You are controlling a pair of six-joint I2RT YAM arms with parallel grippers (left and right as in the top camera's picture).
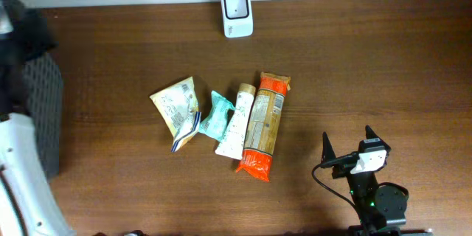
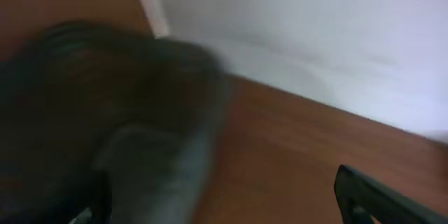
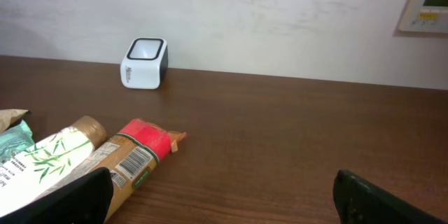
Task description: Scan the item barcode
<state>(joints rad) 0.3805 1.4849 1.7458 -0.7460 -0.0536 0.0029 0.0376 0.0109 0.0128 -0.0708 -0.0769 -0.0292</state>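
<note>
So the white barcode scanner (image 1: 236, 12) sits at the table's far edge by the wall. The four items lie in a row well in front of it with nothing in between: a yellowish pouch (image 1: 177, 105), a teal packet (image 1: 216, 113), a white tube (image 3: 49, 157) with a bamboo-leaf print, and a long orange-red pack (image 3: 136, 155) with its barcode facing up. The lettering is too small to read. The right gripper (image 1: 346, 134) is spread wide and empty, further from the scanner than the pack. The left gripper (image 2: 217, 196) is blurry but looks spread too, beside a dark mesh thing (image 1: 44, 110).

A robot test bench indoors. A wooden table (image 1: 369, 59) with a scanner (image 1: 237, 13) abuts a white wall (image 3: 280, 21) bearing a control panel (image 3: 425, 3).
</note>
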